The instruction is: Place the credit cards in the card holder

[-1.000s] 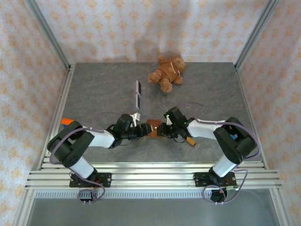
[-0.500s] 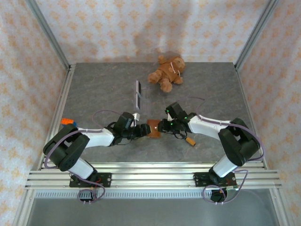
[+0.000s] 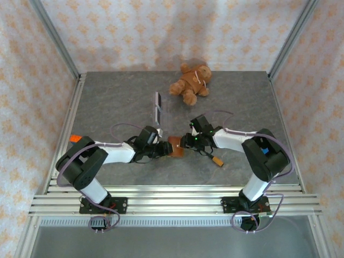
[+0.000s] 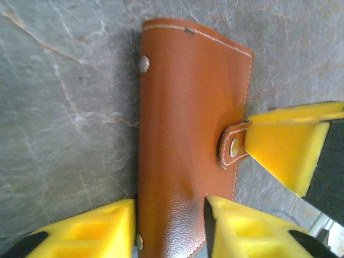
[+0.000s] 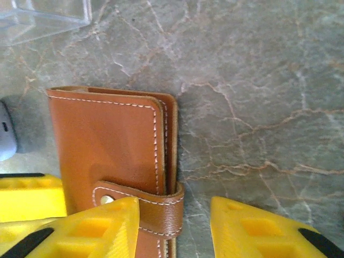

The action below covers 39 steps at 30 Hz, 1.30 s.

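From above, we see both arms stretched inward, meeting at the card holder (image 3: 176, 146). It is a closed brown leather wallet lying flat on the grey marbled table (image 3: 107, 107), near the front middle. The credit cards (image 3: 157, 103) stand on edge farther back, well apart from it, at a clear stand (image 3: 164, 110). A teddy bear (image 3: 191, 83) lies beyond them.

The left wrist camera gives the detail the overhead view lacks. The left gripper (image 4: 169, 207) is closing its yellow fingers at the wallet's near end, not yet gripping it. A finger of the other arm touches the snap tab (image 4: 232, 146).

The right wrist camera shows the right gripper (image 5: 174, 207) with its jaws apart. One finger sits over the tab, the other above bare table just beside the wallet's edge.
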### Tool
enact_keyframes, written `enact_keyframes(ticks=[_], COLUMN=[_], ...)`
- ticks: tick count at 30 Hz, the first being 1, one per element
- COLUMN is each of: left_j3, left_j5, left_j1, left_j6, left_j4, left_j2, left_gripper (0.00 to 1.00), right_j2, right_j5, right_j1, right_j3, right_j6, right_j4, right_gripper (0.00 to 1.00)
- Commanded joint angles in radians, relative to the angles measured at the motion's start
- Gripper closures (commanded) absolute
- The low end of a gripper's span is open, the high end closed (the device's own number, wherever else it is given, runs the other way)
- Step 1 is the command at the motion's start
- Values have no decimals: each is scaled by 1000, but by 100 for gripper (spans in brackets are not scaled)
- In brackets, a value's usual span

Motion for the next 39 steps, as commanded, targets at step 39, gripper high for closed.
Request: enact_keyframes(ticks=[39], left_j3=[33], left_j5=[42], left_j1=[-43], left_j6=[-13], left_j4=[-238], left_j2=[-255], left_gripper=[100], right_j2=[-218], right_j5=[205], right_j1=[161], right_j3=[5], right_j6=[-84], right_j4=[-95], right_gripper=[57])
